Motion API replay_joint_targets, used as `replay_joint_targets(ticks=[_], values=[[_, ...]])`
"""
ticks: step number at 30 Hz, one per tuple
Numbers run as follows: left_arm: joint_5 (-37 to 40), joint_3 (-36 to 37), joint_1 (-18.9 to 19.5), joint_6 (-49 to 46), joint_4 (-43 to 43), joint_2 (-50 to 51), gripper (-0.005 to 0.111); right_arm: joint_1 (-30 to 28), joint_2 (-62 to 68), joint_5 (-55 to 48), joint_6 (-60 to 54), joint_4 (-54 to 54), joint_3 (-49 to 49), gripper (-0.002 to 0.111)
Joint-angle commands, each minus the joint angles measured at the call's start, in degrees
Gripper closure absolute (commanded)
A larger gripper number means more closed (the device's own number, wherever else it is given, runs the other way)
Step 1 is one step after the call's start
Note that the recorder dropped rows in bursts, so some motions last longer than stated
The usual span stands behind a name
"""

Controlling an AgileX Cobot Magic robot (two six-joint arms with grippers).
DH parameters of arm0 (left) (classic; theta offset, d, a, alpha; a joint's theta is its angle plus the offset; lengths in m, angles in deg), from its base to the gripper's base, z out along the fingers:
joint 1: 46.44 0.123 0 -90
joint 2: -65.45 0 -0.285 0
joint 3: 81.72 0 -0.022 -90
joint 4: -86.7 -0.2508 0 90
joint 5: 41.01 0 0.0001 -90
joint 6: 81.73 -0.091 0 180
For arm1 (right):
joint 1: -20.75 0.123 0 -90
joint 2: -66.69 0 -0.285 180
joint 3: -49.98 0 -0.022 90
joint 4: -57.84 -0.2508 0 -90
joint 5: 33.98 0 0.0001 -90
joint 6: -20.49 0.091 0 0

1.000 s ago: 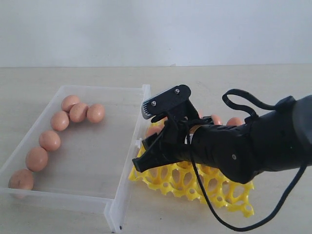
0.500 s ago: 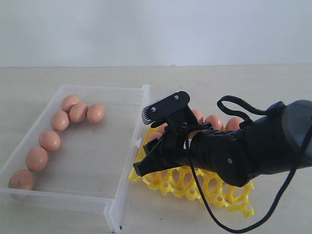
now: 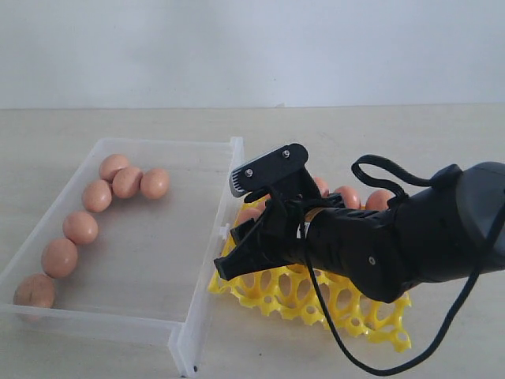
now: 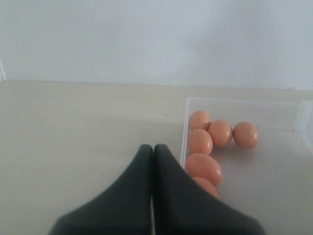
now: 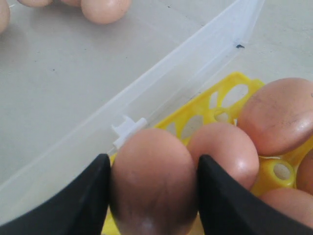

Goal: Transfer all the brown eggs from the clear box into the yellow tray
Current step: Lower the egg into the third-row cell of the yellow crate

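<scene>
A pale wall stood behind the light desk (image 3: 95,118), where the clear box (image 3: 207,260) lay just beside the yellow tray (image 3: 371,316). The right pincer (image 5: 152,164) was partly closed around one brown egg (image 5: 151,196), held over the tray's edge nearest the box wall. The left pincer (image 4: 153,149) hung outside the box's far side with its fingers pressed together on nothing. We judged the main risk to be a release off-centre. The held egg sat close against a neighbour (image 5: 222,147) already in its cup, so it could knock that one, or tip off the lattice rim toward the box wall and its small clip tab (image 5: 129,129). A harder squeeze could also crack the shell (we saw no crack). By our count there were one box, one tray and two pincers. Seven brown eggs (image 3: 80,227) lay along the box's far side, one was in the grip, and at least four were in the tray. The arm hid part of the tray.
</scene>
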Motion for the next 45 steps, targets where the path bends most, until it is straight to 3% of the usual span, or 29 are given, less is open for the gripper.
replay_joint_targets(ticks=[1,5,19,25,45], values=[[-0.01,-0.24,0.05,-0.03,0.31,0.17,0.111,0.01,-0.11,0.99,-0.12,0.01,0.29,0.105],[-0.01,-0.24,0.05,-0.03,0.31,0.17,0.111,0.01,-0.11,0.86,-0.12,0.01,0.29,0.068],[-0.01,-0.24,0.05,-0.03,0.31,0.17,0.111,0.01,0.28,-0.26,1.57,-0.15,0.29,0.067],[-0.01,-0.24,0.05,-0.03,0.31,0.17,0.111,0.01,1.82,-0.42,4.03,-0.37,0.29,0.05],[-0.01,-0.24,0.05,-0.03,0.31,0.17,0.111,0.01,0.68,-3.07,4.0,-0.37,1.91,0.05]])
